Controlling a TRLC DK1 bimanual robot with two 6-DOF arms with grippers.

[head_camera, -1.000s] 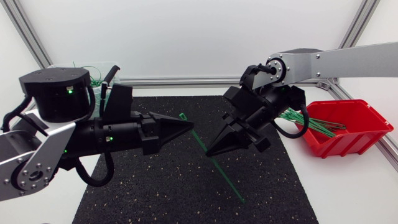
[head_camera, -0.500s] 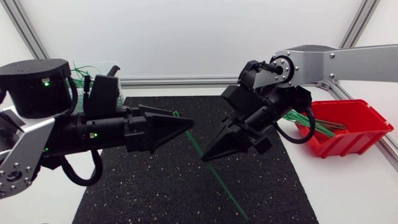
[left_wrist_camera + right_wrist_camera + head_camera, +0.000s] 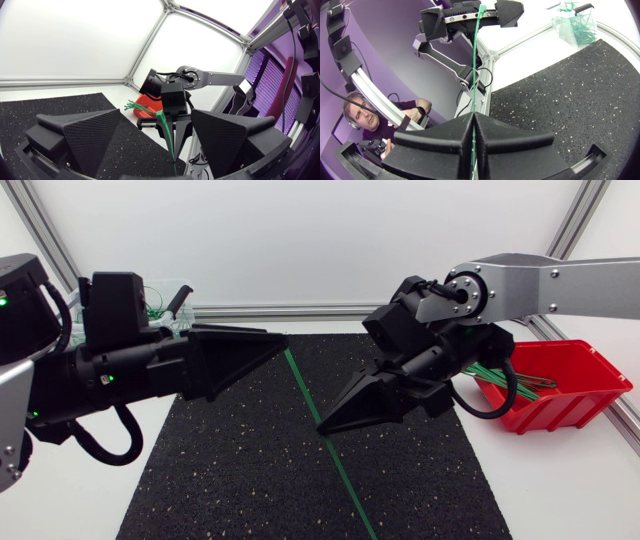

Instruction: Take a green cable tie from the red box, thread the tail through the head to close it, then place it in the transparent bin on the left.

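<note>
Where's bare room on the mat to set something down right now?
Free on the mat: near-left corner, bordered by the left gripper and cable tie; near-right corner, between cable tie and red box. Crowded: the middle, where the right gripper holds the tie beside the left gripper.

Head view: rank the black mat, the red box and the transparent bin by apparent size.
1. black mat
2. red box
3. transparent bin, though the left arm hides part of it
</note>
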